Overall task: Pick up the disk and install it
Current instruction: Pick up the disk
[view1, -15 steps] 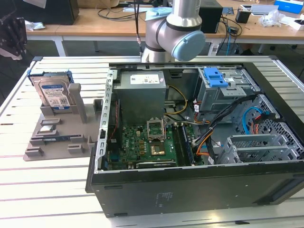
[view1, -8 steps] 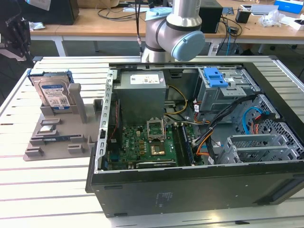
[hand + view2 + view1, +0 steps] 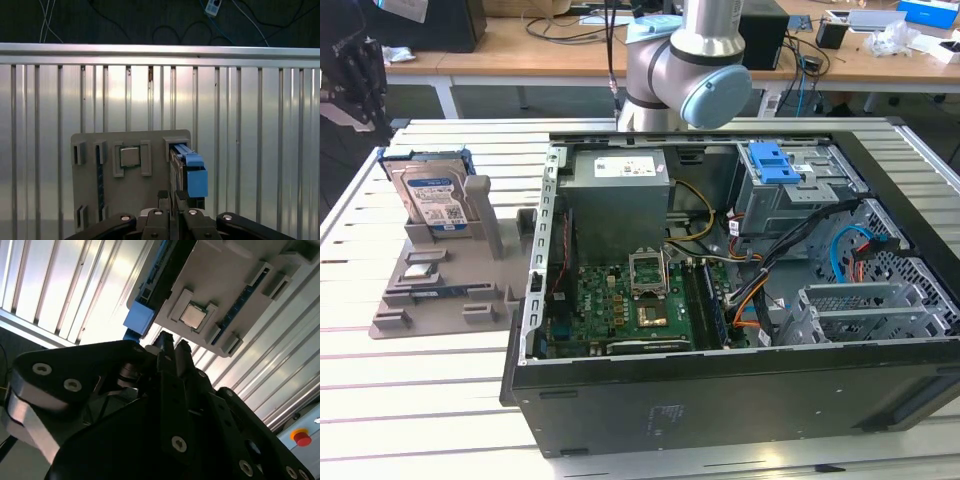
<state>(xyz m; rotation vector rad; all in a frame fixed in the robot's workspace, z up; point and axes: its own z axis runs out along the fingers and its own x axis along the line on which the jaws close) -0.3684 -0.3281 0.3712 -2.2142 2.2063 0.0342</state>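
You have not picked up the disk (image 3: 432, 197) yet: it stands upright in the grey holder (image 3: 470, 265). Your gripper (image 3: 172, 196) hangs above that holder, fingers closed on nothing; installing is all left.

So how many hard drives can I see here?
1: the disk stands upright in the grey holder, on the exterior view's left, beside the open computer case. More may be hidden inside.

A silver rectangular disk in a blue plastic frame (image 3: 432, 200) stands upright in a grey plastic holder (image 3: 440, 290) on the slatted metal worktop (image 3: 420, 400), at the exterior view's left of an open black computer case (image 3: 740, 390). The black gripper (image 3: 358, 85) hangs above it, apart.
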